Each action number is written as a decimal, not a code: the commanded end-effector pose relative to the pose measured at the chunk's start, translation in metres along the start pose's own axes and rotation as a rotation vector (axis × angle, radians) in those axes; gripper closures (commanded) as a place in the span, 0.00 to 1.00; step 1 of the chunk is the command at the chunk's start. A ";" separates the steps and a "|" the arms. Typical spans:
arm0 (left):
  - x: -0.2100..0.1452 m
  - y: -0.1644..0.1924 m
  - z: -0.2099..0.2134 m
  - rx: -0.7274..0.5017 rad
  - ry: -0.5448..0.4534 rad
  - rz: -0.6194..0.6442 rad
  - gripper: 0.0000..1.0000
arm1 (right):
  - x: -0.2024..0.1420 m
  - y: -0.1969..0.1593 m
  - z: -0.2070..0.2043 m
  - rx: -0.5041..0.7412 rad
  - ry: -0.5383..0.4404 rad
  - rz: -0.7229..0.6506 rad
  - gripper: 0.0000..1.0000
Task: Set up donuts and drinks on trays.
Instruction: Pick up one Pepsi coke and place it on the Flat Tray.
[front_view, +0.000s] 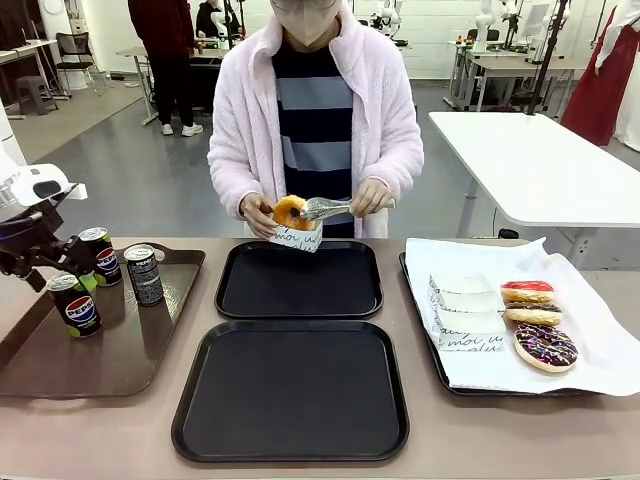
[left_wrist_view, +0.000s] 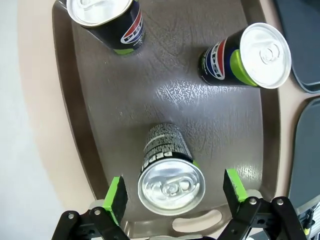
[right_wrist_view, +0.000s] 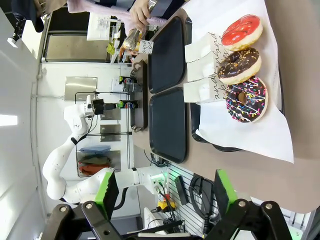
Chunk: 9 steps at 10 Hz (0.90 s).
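We're hovering the left pincer (left_wrist_view: 175, 192), fingers spread wide and empty, over the front-left Pepsi can standing upright on the brown tray (left_wrist_view: 110, 90). We're aiming to centre, drop straight and squeeze its body without nudging the other cans (left_wrist_view: 240, 57).

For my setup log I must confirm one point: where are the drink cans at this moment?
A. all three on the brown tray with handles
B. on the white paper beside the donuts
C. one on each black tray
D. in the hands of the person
A: a Pepsi can, a second Pepsi can and the dark grey can all stand upright on the brown tray.
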<state>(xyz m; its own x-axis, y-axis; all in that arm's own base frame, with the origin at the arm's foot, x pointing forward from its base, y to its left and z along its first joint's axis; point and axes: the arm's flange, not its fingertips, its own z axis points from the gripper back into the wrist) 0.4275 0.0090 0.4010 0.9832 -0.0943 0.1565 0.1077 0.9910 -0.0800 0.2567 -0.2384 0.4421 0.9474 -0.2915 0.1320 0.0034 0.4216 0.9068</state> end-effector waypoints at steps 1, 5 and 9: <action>0.012 -0.007 -0.010 0.058 0.013 0.026 0.00 | 0.000 0.000 0.001 0.019 -0.006 0.012 0.00; 0.016 -0.008 -0.020 0.068 0.040 0.024 0.13 | 0.000 0.000 0.001 0.019 -0.006 0.012 0.00; 0.015 -0.008 -0.017 0.081 0.052 0.048 1.00 | 0.000 0.000 0.001 0.019 -0.006 0.012 0.00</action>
<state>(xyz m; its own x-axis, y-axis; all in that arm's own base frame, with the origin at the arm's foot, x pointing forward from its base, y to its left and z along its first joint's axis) 0.4431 0.0020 0.3835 0.9900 -0.0784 0.1173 0.0835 0.9957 -0.0399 0.2566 -0.2383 0.4422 0.9475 -0.2912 0.1319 0.0032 0.4212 0.9069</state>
